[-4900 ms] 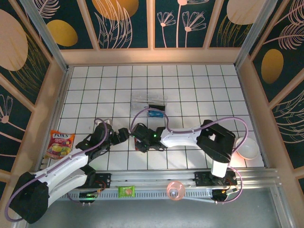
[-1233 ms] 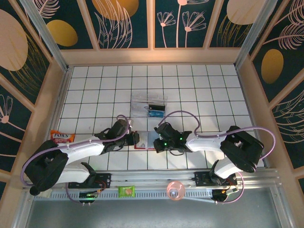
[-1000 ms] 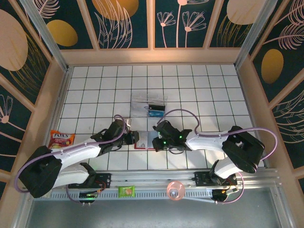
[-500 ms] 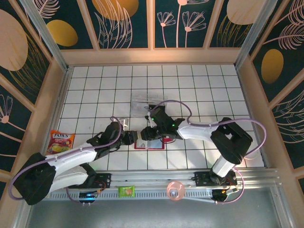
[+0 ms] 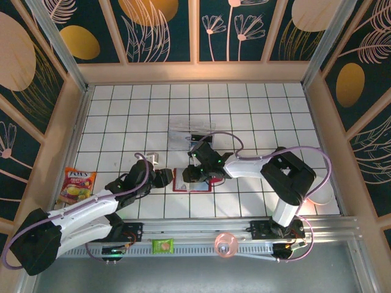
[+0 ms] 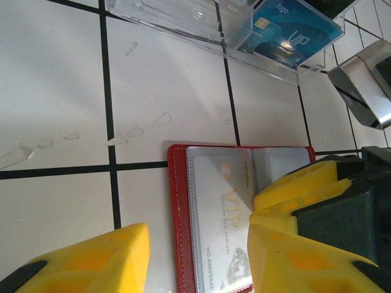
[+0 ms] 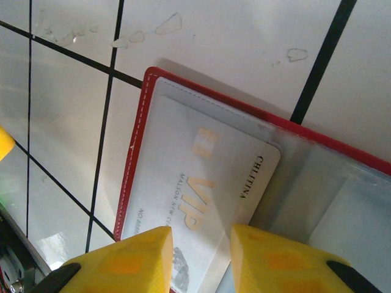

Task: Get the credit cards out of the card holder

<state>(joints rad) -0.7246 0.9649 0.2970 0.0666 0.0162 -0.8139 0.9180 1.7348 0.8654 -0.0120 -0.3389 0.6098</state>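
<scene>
Nearest, on the rail (image 5: 195, 235) at the table's (image 5: 122, 116) front edge, lie a green packet (image 5: 163, 245) and a pink round thing (image 5: 225, 245). Further in, the card holder (image 5: 192, 183) lies open and flat on the white tiles, its red rim framing clear sleeves, with a white card (image 7: 201, 183) in one sleeve. The left gripper (image 6: 195, 238) has its yellow fingers partly open, the holder's red edge between them, pinching nothing. The right gripper (image 7: 200, 256) hangs just over the white card, fingers a little apart with a narrow gap. A snack bag (image 5: 76, 185) lies well off to the left. Beyond the holder sits a clear box (image 6: 177, 15) with a blue card (image 6: 293, 33) inside.
</scene>
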